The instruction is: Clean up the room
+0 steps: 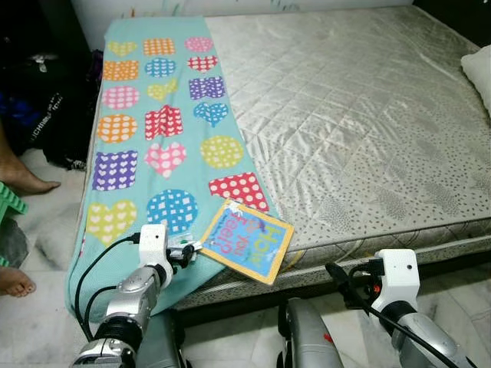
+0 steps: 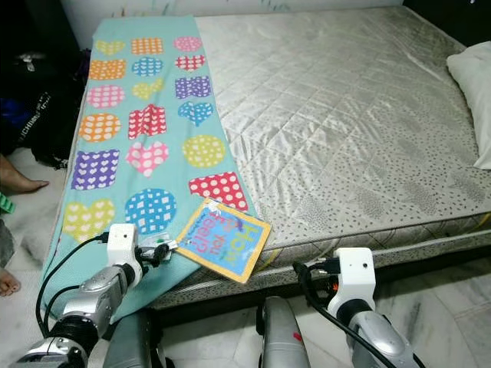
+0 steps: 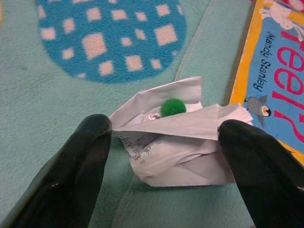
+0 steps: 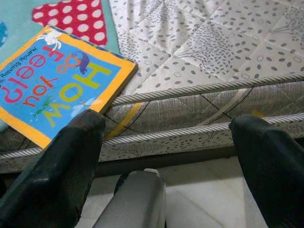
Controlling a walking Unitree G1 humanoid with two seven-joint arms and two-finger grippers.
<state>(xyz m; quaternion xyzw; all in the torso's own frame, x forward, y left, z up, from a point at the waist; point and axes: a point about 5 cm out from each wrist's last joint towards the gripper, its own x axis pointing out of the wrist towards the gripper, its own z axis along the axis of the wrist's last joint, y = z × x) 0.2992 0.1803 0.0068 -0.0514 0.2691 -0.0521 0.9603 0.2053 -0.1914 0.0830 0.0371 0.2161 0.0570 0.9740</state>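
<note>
The left gripper [image 3: 161, 142] reaches over the near edge of the bed, its two black fingers spread wide on either side of a crumpled paper scrap [image 3: 178, 137] with a small green pom-pom [image 3: 173, 107] stuck on top. The fingers flank the scrap but are not yet pressing it, so nothing is held. The scrap lies on the turquoise patterned blanket [image 1: 153, 130], just beside the picture book [image 1: 247, 240], which sits at about three o'clock from it and overhangs the mattress [image 1: 360, 130] edge.

The step in hand appears to be picking up this litter. To do it well, the fingers should go down until the tips nearly brush the blanket, then close slowly across the widest fold of the paper, so that it crushes inward rather than squirting out. The blanket pile must stay out of the pinch, and so must the book's corner, which lies close to one finger.

The right gripper [image 4: 166, 156] hangs wide open and empty, facing the mattress side.

Count: one paper scrap, one pom-pom, one book, one blanket, one pillow [image 2: 472, 100] at two o'clock, and a person's two bare feet [image 1: 23, 180] at nine o'clock.
</note>
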